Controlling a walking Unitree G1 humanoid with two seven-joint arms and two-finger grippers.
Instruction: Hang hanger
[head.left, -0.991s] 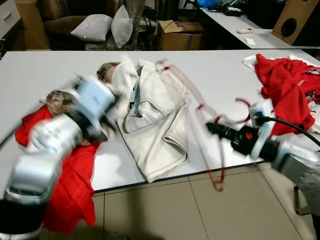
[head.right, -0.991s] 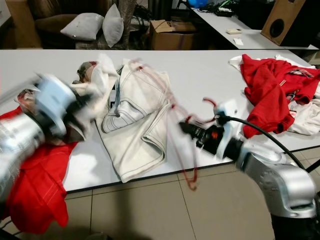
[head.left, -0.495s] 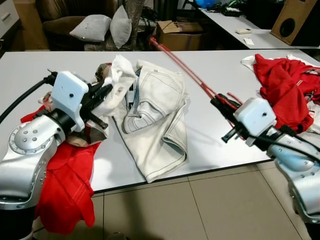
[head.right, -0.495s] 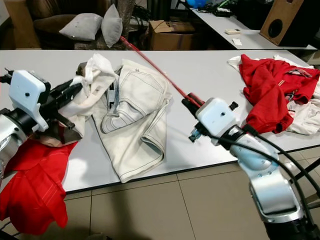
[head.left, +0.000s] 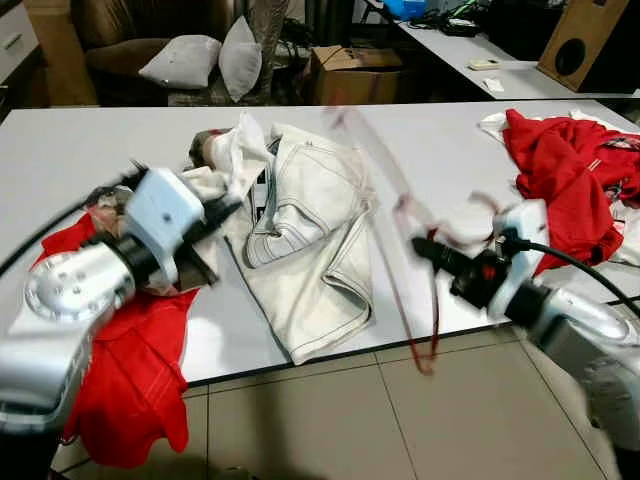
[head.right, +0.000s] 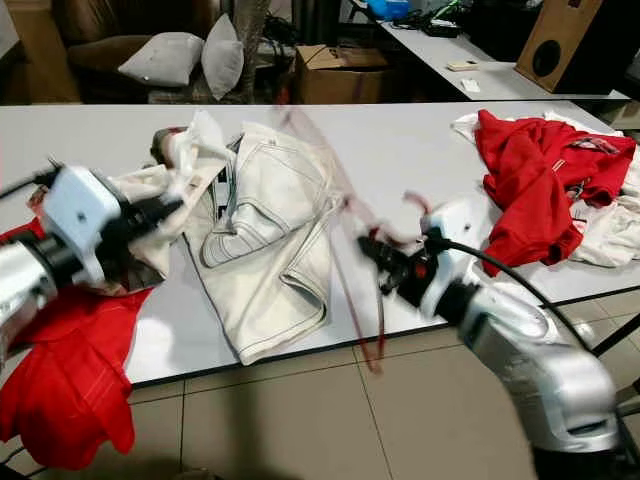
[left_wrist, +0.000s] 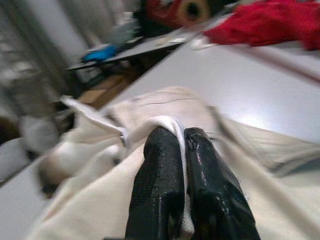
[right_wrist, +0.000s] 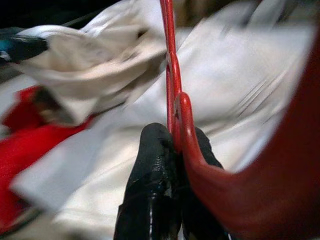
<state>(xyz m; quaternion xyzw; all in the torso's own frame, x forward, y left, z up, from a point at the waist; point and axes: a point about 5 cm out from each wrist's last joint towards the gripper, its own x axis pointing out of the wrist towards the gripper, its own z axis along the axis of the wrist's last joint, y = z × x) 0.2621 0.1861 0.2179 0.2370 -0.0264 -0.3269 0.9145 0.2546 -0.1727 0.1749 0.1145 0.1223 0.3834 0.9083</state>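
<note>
A thin red hanger (head.left: 400, 230) blurs in mid-air above the white table's (head.left: 440, 150) front edge, its hook near the right gripper. My right gripper (head.left: 432, 250) is shut on the hanger (right_wrist: 175, 115) near its neck, just right of the cream garment. That cream white garment (head.left: 310, 240) lies spread on the table, one edge lifted. My left gripper (head.left: 222, 210) is shut on the garment's white hem (left_wrist: 170, 131) at its left side.
A red cloth (head.left: 130, 370) drapes over the table's front left edge. A pile of red and white clothes (head.left: 570, 170) sits at the right end. Pillows (head.left: 200, 60), a cardboard box (head.left: 350, 72) and another desk stand behind. Tiled floor lies below.
The right gripper has swung the hanger down from a steep upward slant to hanging over the front edge. The left gripper, with the hem, shifted slightly right.
</note>
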